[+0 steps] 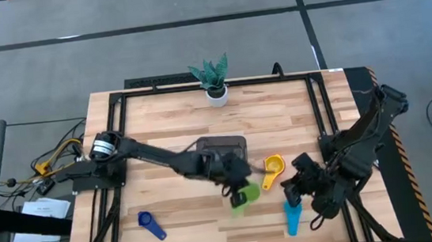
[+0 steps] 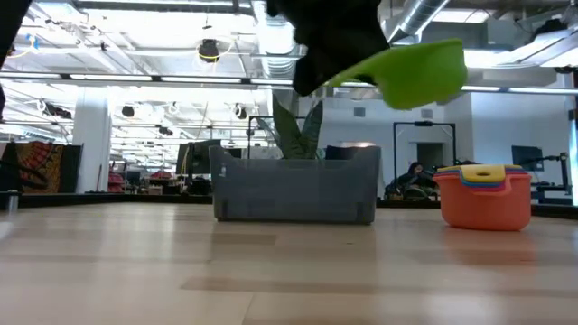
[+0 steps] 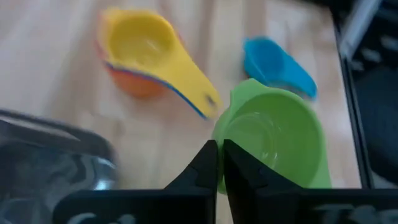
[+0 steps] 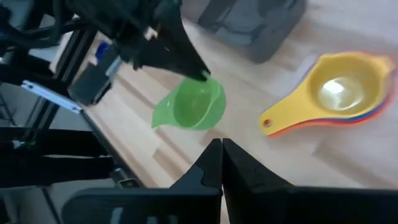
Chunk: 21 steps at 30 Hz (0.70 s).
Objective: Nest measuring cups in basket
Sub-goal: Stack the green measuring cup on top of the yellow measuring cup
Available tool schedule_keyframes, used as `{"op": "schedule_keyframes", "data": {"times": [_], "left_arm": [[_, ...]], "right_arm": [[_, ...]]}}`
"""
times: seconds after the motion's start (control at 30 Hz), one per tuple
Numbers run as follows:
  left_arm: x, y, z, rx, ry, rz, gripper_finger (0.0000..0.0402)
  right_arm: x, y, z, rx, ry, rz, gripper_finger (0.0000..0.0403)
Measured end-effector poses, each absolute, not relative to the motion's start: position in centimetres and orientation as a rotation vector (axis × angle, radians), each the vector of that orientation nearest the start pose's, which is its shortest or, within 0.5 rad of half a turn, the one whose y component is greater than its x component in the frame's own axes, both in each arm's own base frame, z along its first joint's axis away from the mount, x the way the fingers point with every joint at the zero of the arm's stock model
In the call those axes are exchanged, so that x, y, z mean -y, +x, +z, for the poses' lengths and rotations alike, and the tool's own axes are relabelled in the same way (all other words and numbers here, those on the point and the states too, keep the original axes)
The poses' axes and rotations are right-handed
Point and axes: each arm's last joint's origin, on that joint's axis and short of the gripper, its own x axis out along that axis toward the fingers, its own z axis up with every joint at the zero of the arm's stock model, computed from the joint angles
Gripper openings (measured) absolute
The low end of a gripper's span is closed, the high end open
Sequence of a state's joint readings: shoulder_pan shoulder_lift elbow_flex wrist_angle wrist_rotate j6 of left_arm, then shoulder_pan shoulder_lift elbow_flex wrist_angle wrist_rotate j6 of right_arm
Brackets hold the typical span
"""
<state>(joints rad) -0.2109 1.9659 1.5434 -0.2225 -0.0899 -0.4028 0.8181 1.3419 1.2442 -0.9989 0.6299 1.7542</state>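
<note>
The green measuring cup hangs in the air, shut in my left gripper, just right of and nearer than the dark mesh basket. A stack of cups, yellow on top of orange, sits upright on the table to the right of the basket. A light blue cup lies near the near edge, and a dark blue cup lies at the near left. My right gripper is shut on nothing and hovers right of the yellow stack. My left gripper pinches the green cup's rim between its two fingers, one finger on the inner side of the wall. The fingers slant down at it from the table's left and far side. The cup is lifted clear of the table, tilted, and sticks out beyond the fingertips.
A small plant in a white pot stands at the far edge, behind the basket. Black frame rails run along the table's sides. Bare wood lies between the basket and the dark blue cup.
</note>
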Motion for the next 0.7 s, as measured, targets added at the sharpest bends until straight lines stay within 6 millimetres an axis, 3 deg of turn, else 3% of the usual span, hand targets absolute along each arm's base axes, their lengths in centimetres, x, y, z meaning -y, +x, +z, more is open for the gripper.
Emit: {"op": "schedule_keyframes", "data": {"times": [0.27,0.7], "left_arm": [[3.6,45.4,26.4,-0.506,-0.419,0.144,0.0001],[-0.1,46.4,28.5,-0.246,-0.467,0.228,0.0]], "right_arm": [[-13.8,15.9,33.1,-0.692,0.855,-0.604,0.0024],[-9.0,12.5,34.7,-0.724,0.753,-0.699,0.0024]]}}
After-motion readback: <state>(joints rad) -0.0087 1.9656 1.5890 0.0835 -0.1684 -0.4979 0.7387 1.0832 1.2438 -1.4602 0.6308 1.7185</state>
